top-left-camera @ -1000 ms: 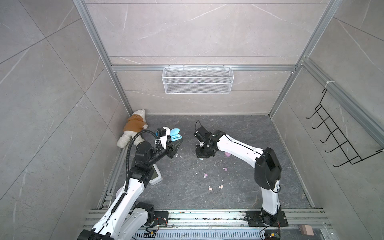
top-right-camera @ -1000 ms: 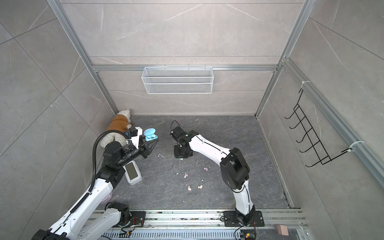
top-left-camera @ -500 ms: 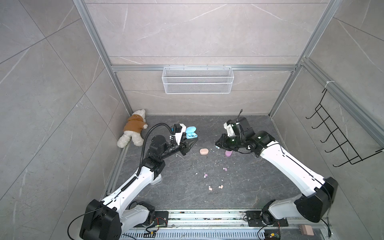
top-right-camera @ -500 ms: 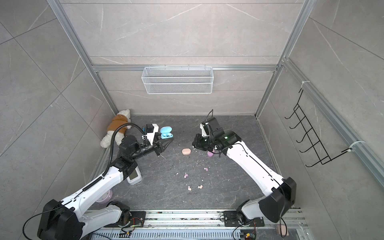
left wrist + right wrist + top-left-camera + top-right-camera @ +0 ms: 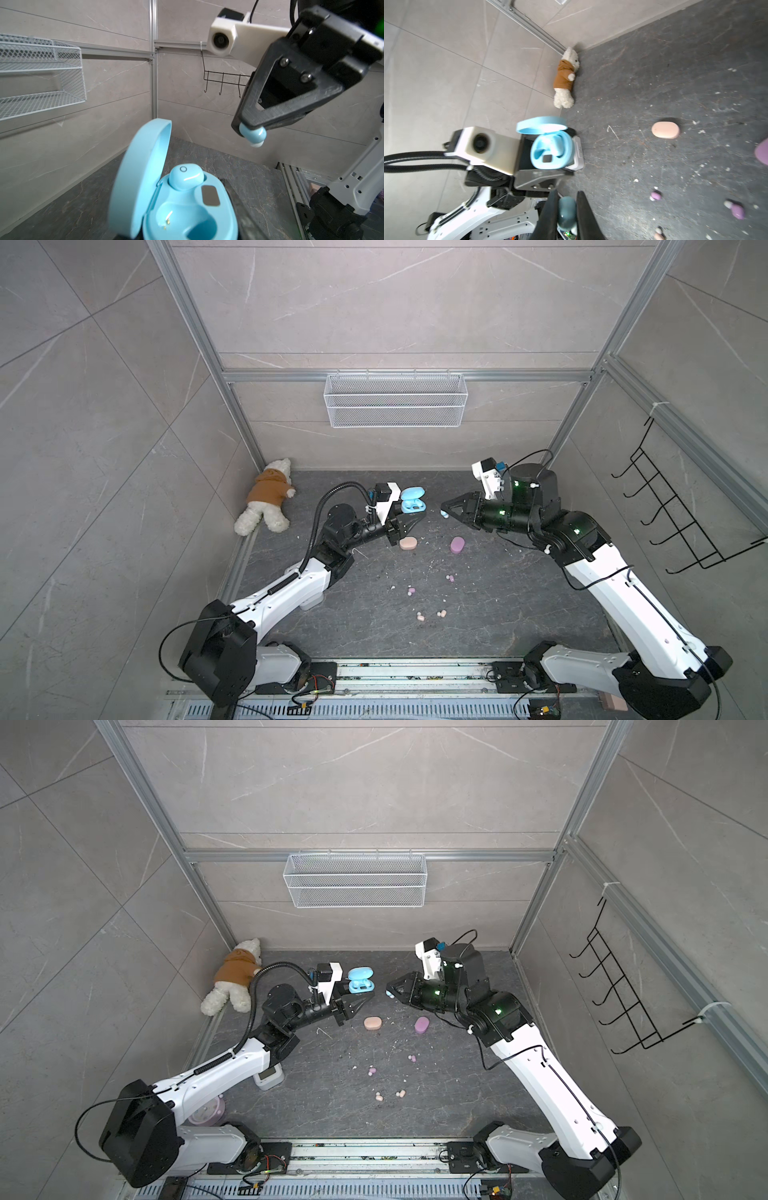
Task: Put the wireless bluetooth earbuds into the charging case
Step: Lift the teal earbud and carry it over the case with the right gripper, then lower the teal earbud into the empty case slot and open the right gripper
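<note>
One blue bud [image 5: 252,135] is pinched at the tips of the right hand [image 5: 445,507], in the air, near the open blue case [image 5: 187,207] but not touching it. The lid [image 5: 141,166] stands up. A second blue bud [image 5: 186,178] sits in one socket, and the other socket [image 5: 187,220] gapes. The left hand [image 5: 409,516] is clamped on the blue case and holds it clear of the counter [image 5: 498,614]. On the counter lie a shut peach case [image 5: 407,544] and a lilac case [image 5: 457,544], apart from each other. Nearer the arm bases lie two lilac buds [image 5: 449,577] and two peach buds [image 5: 420,617]. A bear [image 5: 268,499] lies in the far left corner.
</note>
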### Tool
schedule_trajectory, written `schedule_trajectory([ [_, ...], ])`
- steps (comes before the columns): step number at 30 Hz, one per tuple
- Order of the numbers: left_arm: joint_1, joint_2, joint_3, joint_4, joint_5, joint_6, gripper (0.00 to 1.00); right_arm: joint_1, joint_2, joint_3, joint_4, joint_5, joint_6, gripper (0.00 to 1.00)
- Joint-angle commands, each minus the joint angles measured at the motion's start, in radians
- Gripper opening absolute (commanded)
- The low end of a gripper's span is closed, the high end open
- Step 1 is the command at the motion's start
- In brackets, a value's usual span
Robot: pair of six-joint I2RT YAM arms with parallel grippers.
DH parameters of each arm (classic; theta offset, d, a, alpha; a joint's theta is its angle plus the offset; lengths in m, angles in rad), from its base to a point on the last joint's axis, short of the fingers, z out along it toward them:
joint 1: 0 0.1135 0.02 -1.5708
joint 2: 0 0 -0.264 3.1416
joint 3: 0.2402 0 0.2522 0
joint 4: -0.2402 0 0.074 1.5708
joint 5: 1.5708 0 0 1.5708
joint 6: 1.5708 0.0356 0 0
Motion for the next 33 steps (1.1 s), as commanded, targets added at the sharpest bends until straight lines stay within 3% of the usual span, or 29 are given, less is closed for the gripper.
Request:
schedule_trajectory([
  [1, -0.022, 0.027, 0.044, 0.124, 0.043, -0.011, 0.15, -0.003, -0.037, -0.014, 0.12, -0.06, 0.059, 0.17],
  [14, -0.065, 0.046, 0.073, 0.119, 0.094, 0.019, 0.15, 0.018, -0.044, -0.109, 0.262, -0.117, 0.074, 0.17],
  [33, -0.097, 0.013, 0.076, 0.062, 0.088, 0.073, 0.15, 0.111, -0.018, -0.093, 0.199, 0.006, 0.0, 0.18],
])
